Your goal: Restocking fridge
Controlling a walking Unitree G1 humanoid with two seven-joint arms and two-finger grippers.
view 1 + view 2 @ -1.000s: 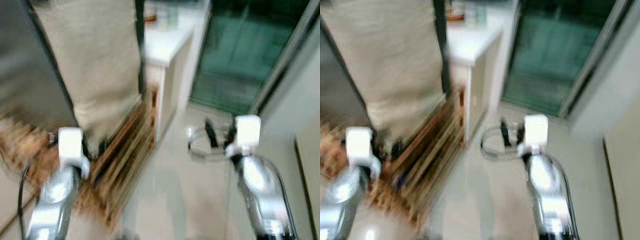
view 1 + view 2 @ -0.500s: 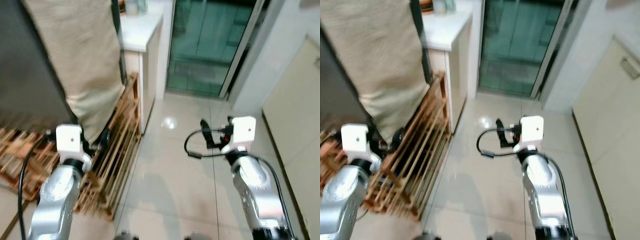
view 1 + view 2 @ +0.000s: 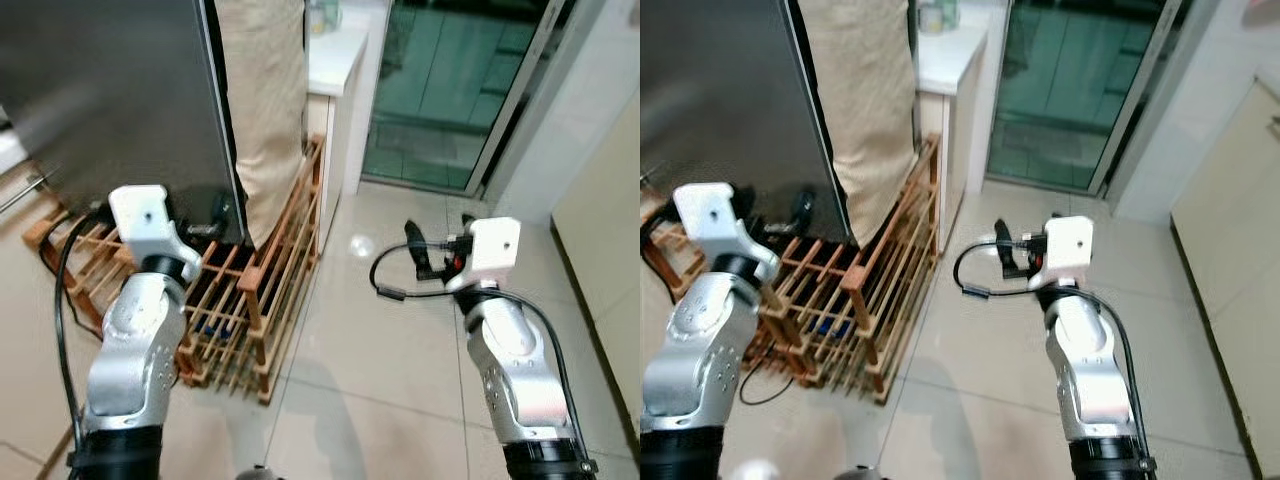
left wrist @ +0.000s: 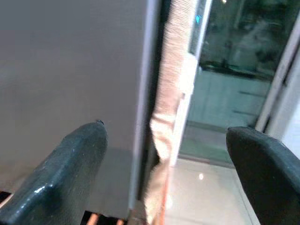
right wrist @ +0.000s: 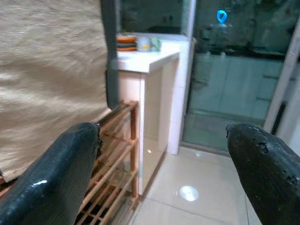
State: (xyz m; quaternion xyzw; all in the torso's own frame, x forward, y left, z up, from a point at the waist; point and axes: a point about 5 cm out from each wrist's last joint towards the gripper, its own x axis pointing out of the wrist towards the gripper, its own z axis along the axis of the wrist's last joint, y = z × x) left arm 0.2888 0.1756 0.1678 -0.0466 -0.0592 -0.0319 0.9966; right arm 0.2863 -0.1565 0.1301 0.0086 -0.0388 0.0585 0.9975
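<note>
Head views: our left gripper nears the fridge; wooden rack below, contents perhaps bottles.
Left wrist: fingers apart, fridge edge between.
Right wrist: our right gripper spread, empty; counter ahead.

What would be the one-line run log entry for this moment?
phase: approach | fridge: closed | left gripper: open, empty | right gripper: open, empty | wooden rack: under fridge
</note>
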